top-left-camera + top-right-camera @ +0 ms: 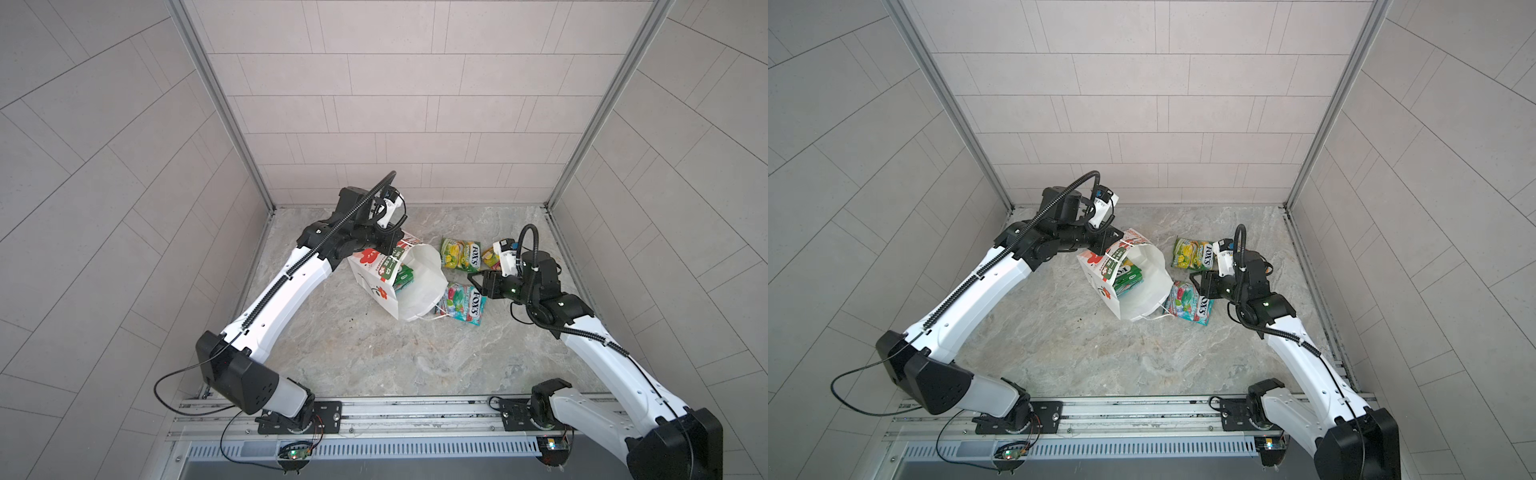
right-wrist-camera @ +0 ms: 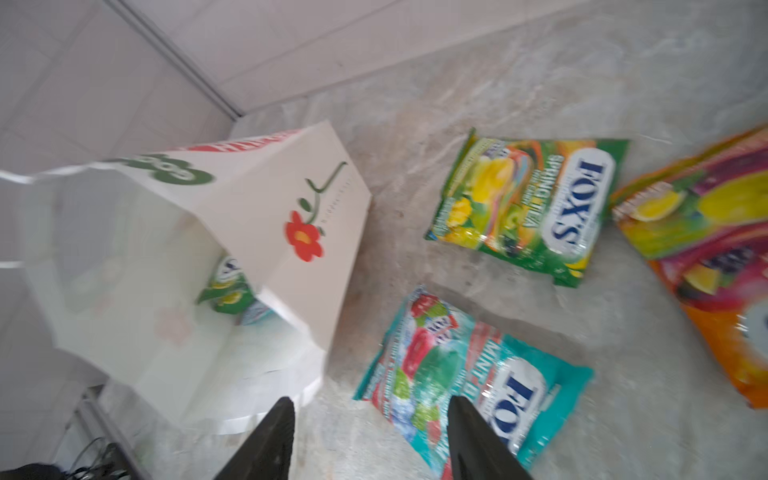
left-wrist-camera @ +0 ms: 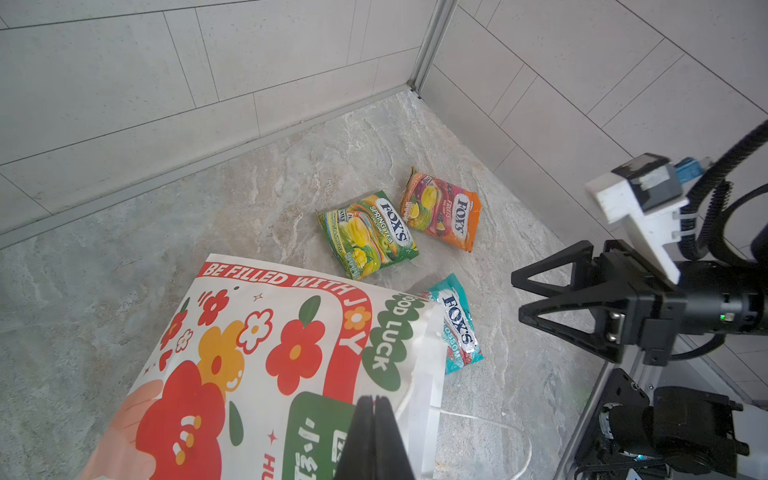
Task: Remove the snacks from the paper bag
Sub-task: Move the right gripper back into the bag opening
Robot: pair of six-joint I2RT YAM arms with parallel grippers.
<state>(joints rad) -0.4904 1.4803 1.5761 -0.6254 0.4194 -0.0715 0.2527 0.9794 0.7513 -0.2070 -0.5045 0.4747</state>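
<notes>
White paper printed with red flowers and green panels: the tall paper bag with cord handles leans tilted on the grey marbled tabletop, its mouth gaping toward my right arm. My left gripper has its fingers pinched together on the bag's rim. My right gripper hangs with jaws apart just above the glossy teal-red pouch beside the bag's mouth. Farther back, a green-yellow pouch and an orange-pink pouch lie side by side. Inside the bag, another green pouch shows.

Top pair overhead, wrists close, right blurred, seemingly facing paper bag
</notes>
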